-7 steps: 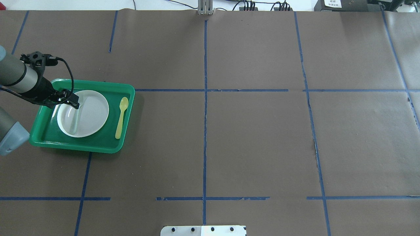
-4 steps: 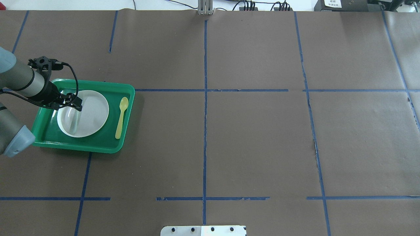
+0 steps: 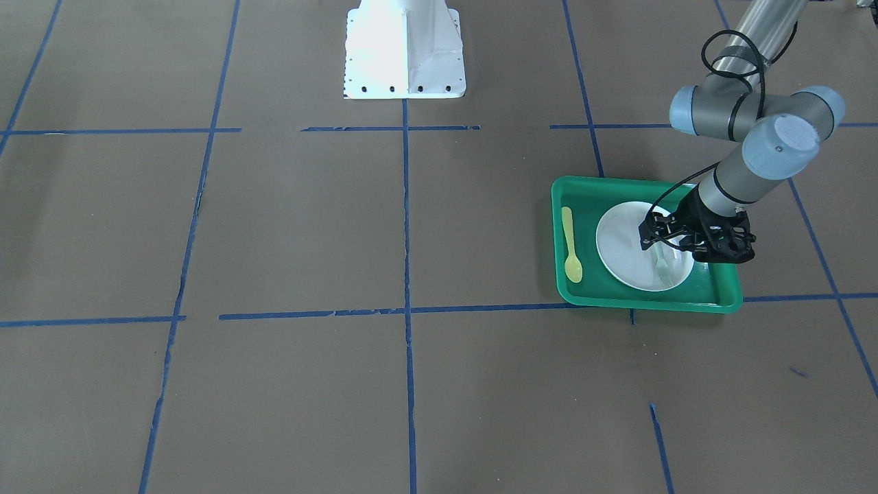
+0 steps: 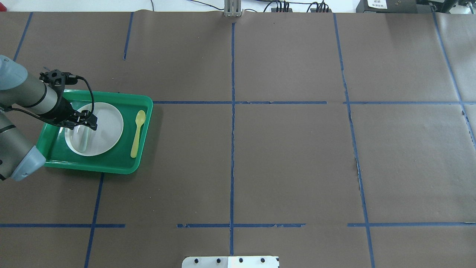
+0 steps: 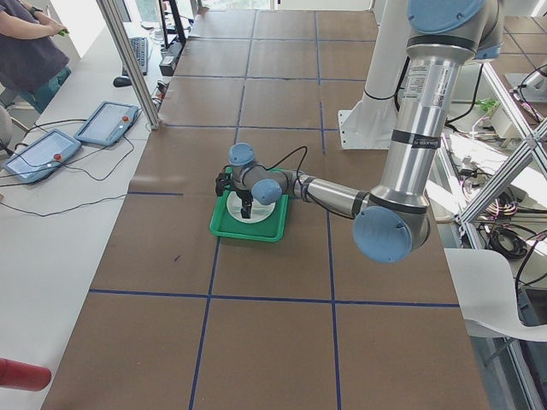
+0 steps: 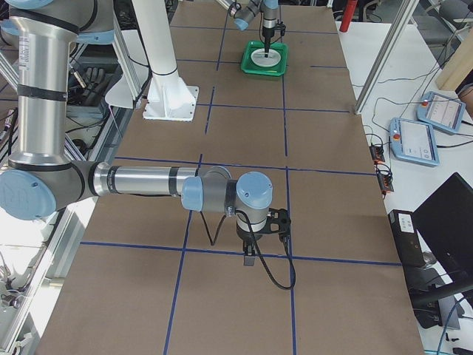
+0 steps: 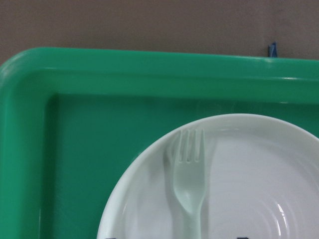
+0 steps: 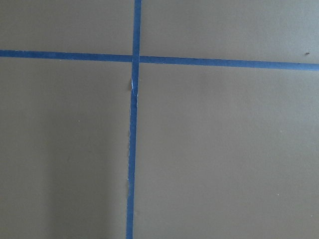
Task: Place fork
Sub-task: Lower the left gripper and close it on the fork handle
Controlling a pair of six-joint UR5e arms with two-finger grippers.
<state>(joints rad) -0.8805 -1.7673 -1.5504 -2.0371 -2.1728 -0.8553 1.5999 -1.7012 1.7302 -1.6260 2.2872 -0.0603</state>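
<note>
The pale fork (image 7: 189, 184) lies flat on the white plate (image 4: 108, 128) in the green tray (image 4: 111, 163), tines toward the tray's far rim. It also shows in the overhead view (image 4: 83, 140) and in the front view (image 3: 662, 266). My left gripper (image 4: 84, 122) hangs over the plate's left part, just above the fork's handle. Its two fingertips show only at the bottom edge of the left wrist view, wide apart on either side of the handle, so it is open and empty. My right gripper (image 6: 251, 255) shows only in the exterior right view, over bare table; it is empty, but I cannot tell whether it is open.
A yellow spoon (image 4: 137, 134) lies in the tray to the right of the plate. The tray stands at the table's left side on brown paper with blue tape lines. The robot's white base plate (image 3: 405, 48) stands at the near middle edge.
My left wrist has moved down a little toward the plate. The fork lies in the same place on the plate.
</note>
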